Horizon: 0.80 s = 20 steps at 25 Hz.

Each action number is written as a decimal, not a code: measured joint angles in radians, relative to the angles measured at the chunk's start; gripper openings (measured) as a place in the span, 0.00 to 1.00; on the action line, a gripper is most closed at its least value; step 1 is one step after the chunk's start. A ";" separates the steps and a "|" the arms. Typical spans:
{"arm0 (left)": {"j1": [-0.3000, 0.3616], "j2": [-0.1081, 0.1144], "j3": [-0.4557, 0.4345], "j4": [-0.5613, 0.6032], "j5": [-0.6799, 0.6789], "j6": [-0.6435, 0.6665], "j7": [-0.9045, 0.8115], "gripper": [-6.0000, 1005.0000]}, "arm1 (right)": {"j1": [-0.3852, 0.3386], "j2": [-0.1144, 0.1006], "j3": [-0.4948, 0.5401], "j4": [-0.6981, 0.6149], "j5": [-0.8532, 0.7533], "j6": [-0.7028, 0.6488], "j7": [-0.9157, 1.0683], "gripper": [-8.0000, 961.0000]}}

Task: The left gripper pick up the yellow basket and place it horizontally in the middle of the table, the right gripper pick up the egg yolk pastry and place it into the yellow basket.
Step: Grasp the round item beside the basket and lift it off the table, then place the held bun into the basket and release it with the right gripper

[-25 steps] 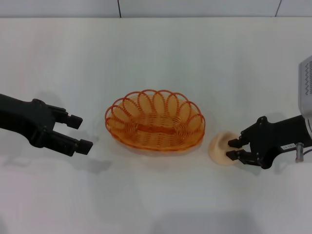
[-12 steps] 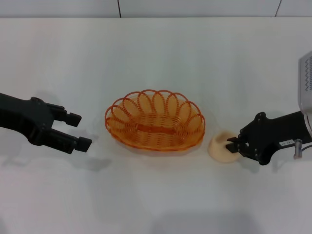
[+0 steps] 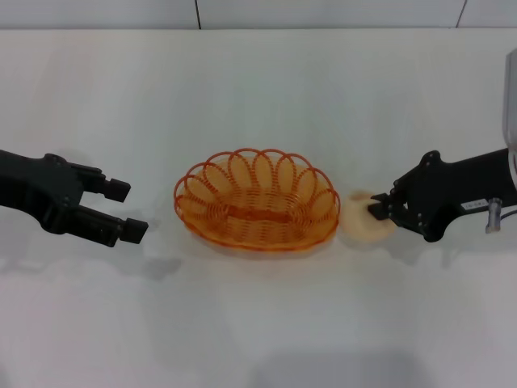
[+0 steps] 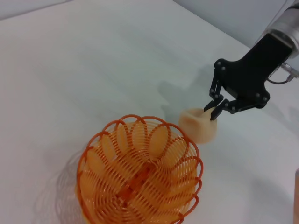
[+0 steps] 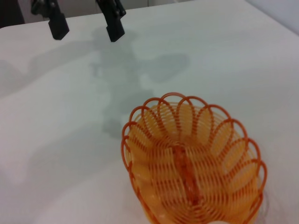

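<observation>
**Pastry gripped beside the basket**

1. Basket. The basket (image 3: 257, 200) sits upright on the table (image 3: 258, 323), long axis running left to right, roughly at the table's centre. Its scalloped rim faces up, and no object shows in the part of its interior that is in view. The right wrist view shows the same basket (image 5: 194, 158) from above its right end.

2. Pastry. The pastry (image 3: 365, 227) is just beside the basket's right end, close to the rim but outside it. In the left wrist view the pastry (image 4: 200, 124) is tilted, with its flat face turned partly toward the basket. Whether it touches the table cannot be told from either view.

3. Right gripper. The right gripper (image 3: 376, 212) is on the right side of the basket, at the pastry. Its fingers are closed on the pastry's upper edge; the left wrist view shows the right gripper (image 4: 213, 111) pinching that edge from above.

4. Left gripper. The left gripper (image 3: 125, 210) hangs well apart from the basket's left end, above the table, holding nothing. Its two fingers are spread apart and point toward the basket. The right wrist view shows the left gripper (image 5: 86, 27) beyond the basket, with a clear gap between its fingertips.
</observation>
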 joint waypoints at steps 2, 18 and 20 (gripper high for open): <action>0.002 0.000 0.000 0.000 -0.001 -0.001 0.003 0.88 | 0.000 -0.001 0.006 -0.016 -0.004 -0.005 0.009 0.04; 0.000 0.002 -0.013 0.001 -0.009 -0.003 0.011 0.88 | 0.031 0.006 -0.017 -0.078 0.022 0.005 0.035 0.04; 0.000 0.002 -0.013 0.001 -0.009 -0.003 0.011 0.88 | 0.038 0.008 -0.052 -0.075 0.032 0.037 0.036 0.04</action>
